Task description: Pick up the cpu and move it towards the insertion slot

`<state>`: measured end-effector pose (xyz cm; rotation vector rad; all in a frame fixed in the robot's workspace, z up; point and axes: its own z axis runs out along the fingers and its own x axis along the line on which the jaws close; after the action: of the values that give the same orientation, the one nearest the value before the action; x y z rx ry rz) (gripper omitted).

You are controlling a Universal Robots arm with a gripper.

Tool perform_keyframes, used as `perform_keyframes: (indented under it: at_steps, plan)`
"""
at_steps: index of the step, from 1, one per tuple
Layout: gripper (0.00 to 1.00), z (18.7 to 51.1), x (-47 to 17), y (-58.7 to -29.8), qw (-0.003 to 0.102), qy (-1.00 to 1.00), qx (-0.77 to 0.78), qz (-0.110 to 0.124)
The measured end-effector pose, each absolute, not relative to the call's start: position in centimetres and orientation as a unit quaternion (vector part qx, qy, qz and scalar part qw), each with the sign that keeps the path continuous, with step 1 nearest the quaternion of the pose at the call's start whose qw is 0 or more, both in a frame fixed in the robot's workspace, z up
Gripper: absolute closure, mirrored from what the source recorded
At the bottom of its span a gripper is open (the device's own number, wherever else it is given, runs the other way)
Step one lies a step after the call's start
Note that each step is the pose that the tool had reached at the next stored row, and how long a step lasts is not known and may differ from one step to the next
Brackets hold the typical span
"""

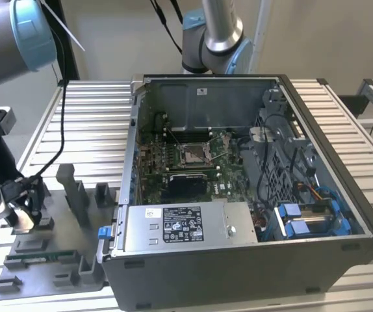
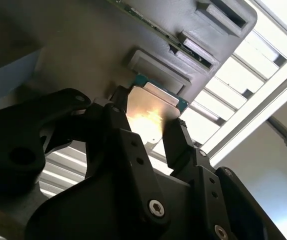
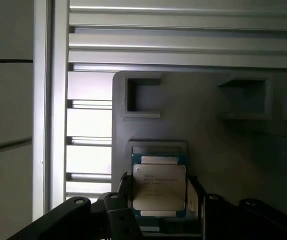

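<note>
Gripper (image 2: 146,117), black, two-fingered: clamped on two opposite edges of the cpu (image 3: 158,187), a small flat square chip with a silvery metal top and thin green rim, seen in both wrist views. Cpu position: over a shallow square recess of the grey plastic tray (image 3: 213,150); whether it touches the recess floor cannot be told. Tray: lies on the slatted aluminium worktop (image 1: 89,123) at the exterior view's left and carries a long narrow green memory stick (image 1: 40,258). Open dark grey computer case (image 1: 238,276): just beside the tray, toward the exterior view's right. Insertion slot (image 1: 194,153): square socket, shiny silver frame, brownish-gold centre, on the green motherboard (image 1: 229,182) inside the case, well apart from the cpu.
</note>
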<state>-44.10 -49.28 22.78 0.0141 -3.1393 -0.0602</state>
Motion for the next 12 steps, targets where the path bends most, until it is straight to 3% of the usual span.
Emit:
perform_keyframes:
  at_steps: [12]
  plan:
    - [1.00, 25.6, -44.1, -49.3, 0.001, -1.000, 0.005, -0.019]
